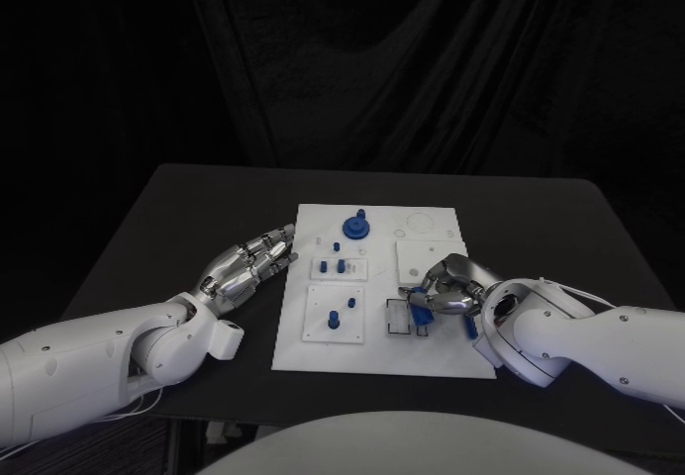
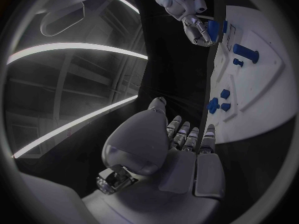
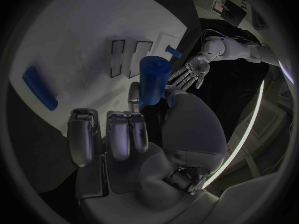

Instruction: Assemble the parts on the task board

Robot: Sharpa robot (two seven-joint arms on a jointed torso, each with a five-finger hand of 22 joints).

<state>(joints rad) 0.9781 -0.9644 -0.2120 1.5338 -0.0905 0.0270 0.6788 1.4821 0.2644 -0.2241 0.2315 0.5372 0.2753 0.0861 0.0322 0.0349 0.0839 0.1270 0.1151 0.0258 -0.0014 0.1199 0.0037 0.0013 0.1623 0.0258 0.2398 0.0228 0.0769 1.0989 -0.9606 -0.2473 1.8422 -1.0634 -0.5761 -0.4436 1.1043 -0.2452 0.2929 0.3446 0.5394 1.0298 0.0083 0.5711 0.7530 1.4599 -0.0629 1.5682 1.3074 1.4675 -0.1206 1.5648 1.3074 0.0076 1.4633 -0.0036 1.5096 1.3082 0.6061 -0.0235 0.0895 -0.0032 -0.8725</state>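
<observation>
Dark curtains hang behind the black table [image 1: 171,228], where the white board [image 1: 429,351] lies in the middle. Several blue parts already stand in it, a round one [image 1: 355,229] at the far end. The right hand [image 1: 446,288] pinches a blue cylinder [image 3: 152,78] over the board's near right, seemingly not yet seated. The left hand [image 1: 248,261] rests just left, fingers apart, empty.

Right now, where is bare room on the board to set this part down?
Bare white along the task board's near edge, and its far right corner. Crowded: the middle, where blue parts stand and the right hand holds a blue cylinder. The left hand borders the board's left edge.
</observation>
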